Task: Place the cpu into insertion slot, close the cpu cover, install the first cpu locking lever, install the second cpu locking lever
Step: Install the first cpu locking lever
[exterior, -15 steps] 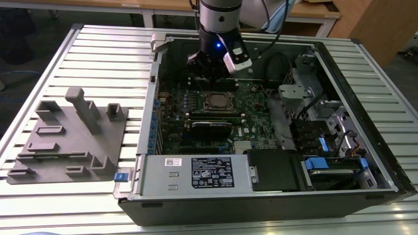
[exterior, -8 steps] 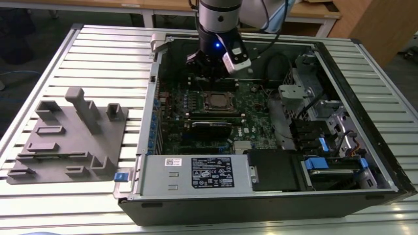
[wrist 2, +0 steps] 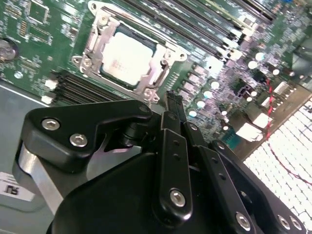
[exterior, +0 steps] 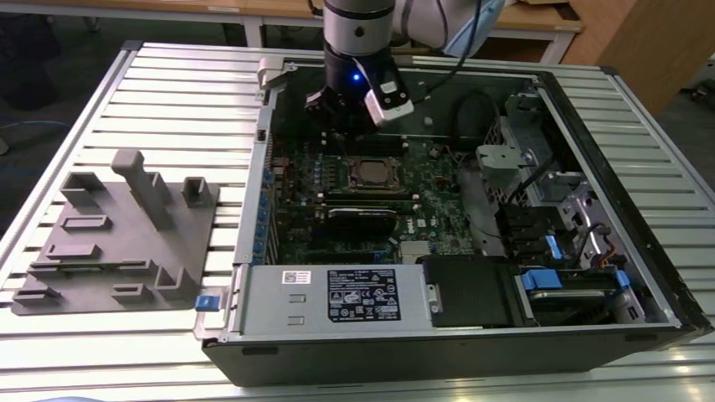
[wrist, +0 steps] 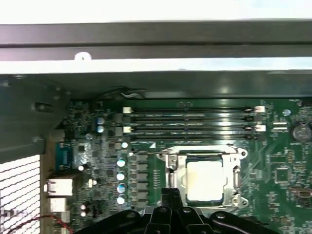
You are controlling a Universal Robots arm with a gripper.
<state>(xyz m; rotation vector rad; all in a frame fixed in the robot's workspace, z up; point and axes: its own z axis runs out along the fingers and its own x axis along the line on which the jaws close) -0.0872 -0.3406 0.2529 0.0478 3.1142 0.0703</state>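
The cpu [wrist 2: 127, 57] lies flat in the insertion slot [exterior: 374, 173] on the green board, its silver top facing up. The cpu cover [wrist 2: 95, 43], a silvery frame, lies down around the chip; both appear again in the first wrist view, cpu [wrist: 204, 180] and cover [wrist: 179, 168]. A thin wire lever [wrist: 195, 152] runs along one side of the socket. My gripper [wrist 2: 174, 100] hovers just beside the socket, toward the case's back wall in the exterior view [exterior: 333, 117]. Its black fingers [wrist: 169, 195] are shut with nothing between them.
The open computer case [exterior: 625, 167] rests on a slatted metal table. Long memory slots [wrist: 190, 122] run beside the socket and a black card [exterior: 360, 219] lies on its other side. A grey fixture block [exterior: 117, 234] sits at the exterior view's left, the power supply [exterior: 335, 293] in front.
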